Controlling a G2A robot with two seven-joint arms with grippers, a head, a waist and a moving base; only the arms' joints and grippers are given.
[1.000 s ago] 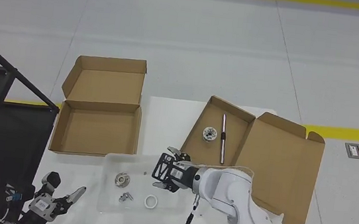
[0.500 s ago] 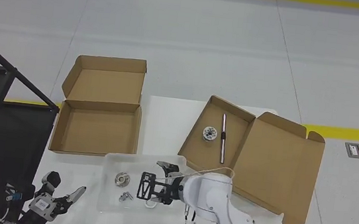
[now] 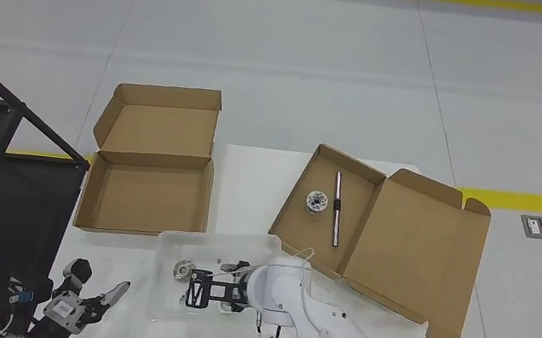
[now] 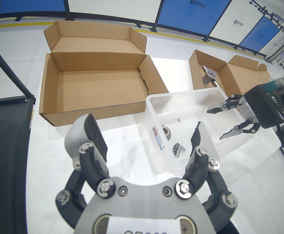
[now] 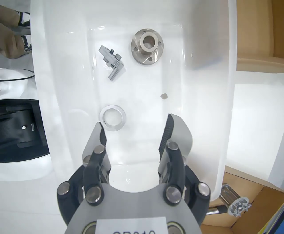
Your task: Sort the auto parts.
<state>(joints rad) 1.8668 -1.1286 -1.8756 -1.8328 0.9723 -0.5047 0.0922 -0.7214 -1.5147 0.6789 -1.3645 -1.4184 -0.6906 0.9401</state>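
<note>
A white table is carrying everything. On its left side a big brown cardboard box with its lid folded back is sitting squarely. On the right, a second brown cardboard box is lying at an angle with its lid spread flat. Between them, nearer the robot, a clear rectangular plastic bin is resting on the table.

The right gripper is hanging above the bin, well clear of its floor, with its jaws spread apart and gripping nothing. The left gripper is hovering over the table just off the bin's left end – jaws wide open, nothing between them.

In the angled box a long thin silver metal rod is lying lengthwise. A round toothed metal part is sitting just beside it.

The parts in the bin are lying apart from one another. A round grey metal flanged hub with a centre bore is sitting flat towards the bin's left end, ahead of the right gripper. Near it, an L-shaped grey metal bracket is lying on its side. A flat silver metal ring is lying below one right fingertip without touching it. A tiny dark piece – too small to tell what it is – is lying between the hub and the other fingertip.
</note>
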